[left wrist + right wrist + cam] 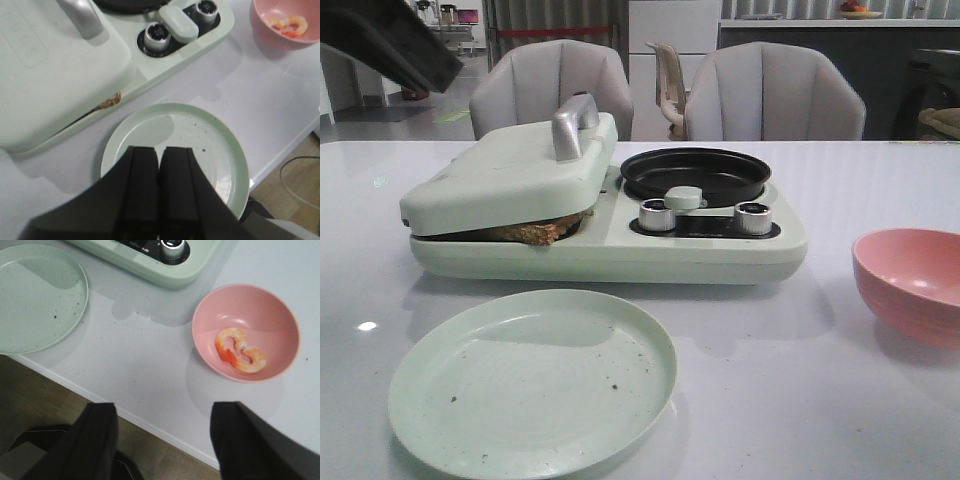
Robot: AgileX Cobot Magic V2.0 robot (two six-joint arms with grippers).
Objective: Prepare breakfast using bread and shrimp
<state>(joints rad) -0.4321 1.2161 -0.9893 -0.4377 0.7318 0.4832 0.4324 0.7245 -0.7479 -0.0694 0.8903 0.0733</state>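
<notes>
The bread [542,231] sits clamped inside the pale green breakfast maker [605,215], only a browned edge peeking from under the closed lid [510,175], while the shrimp [239,350] lie in the pink bowl [260,305] on the bench [770,380], well apart from the empty green plate [532,380]. The left end effector [160,185] hangs above that plate with its fingers together and nothing between them; the right end effector [165,440] hovers beyond the bench edge, near the bowl, fingers spread apart and empty. The likely step is either lifting the lid by its silver handle [572,125] or fetching shrimp for the black pan [695,175]. For shrimp, the right arm should descend straight into the bowl and pinch one curled piece at its thickest part, avoiding the rim. How many slices lie under the lid, and how toasted they are, cannot be made out; the front view hides the bowl's contents, and the exact shrimp count is unclear.
</notes>
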